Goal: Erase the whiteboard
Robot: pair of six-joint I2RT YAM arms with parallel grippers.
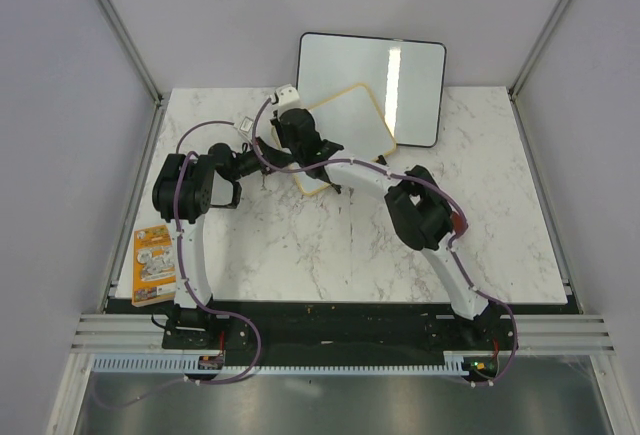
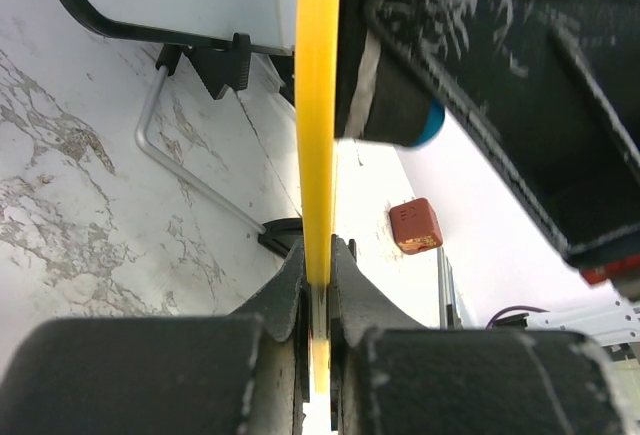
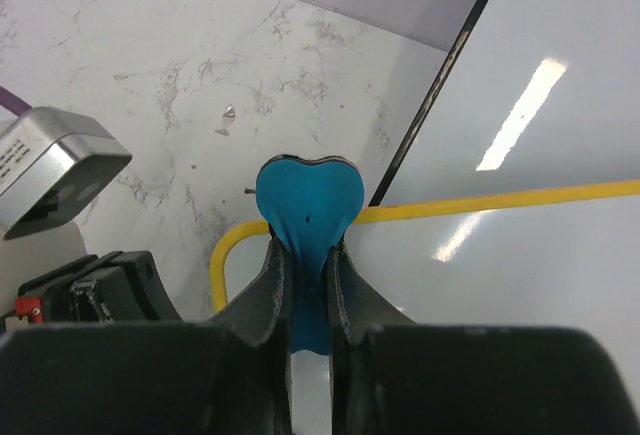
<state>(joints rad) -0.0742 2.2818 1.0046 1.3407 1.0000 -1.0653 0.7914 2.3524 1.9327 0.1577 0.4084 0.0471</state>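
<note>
The whiteboard (image 1: 362, 120), small with a pale yellow frame, lies tilted against the bigger board at the back of the table. My left gripper (image 1: 292, 133) is shut on its yellow frame edge (image 2: 318, 105); in the left wrist view the fingers (image 2: 318, 255) pinch that edge. My right gripper (image 3: 308, 245) is shut on a blue heart-shaped eraser (image 3: 310, 195) and holds it over the board's white face (image 3: 480, 285), close to a rounded corner. The part of the face in view shows no marks. The eraser's blue tip (image 2: 432, 127) also shows beside the frame.
A larger black-framed white board (image 1: 400, 65) stands behind on a wire stand (image 2: 190, 175). An orange booklet (image 1: 152, 265) lies at the table's left front edge. A small red-brown block (image 2: 415, 225) shows beyond the held board. Both arms cross over the table's middle.
</note>
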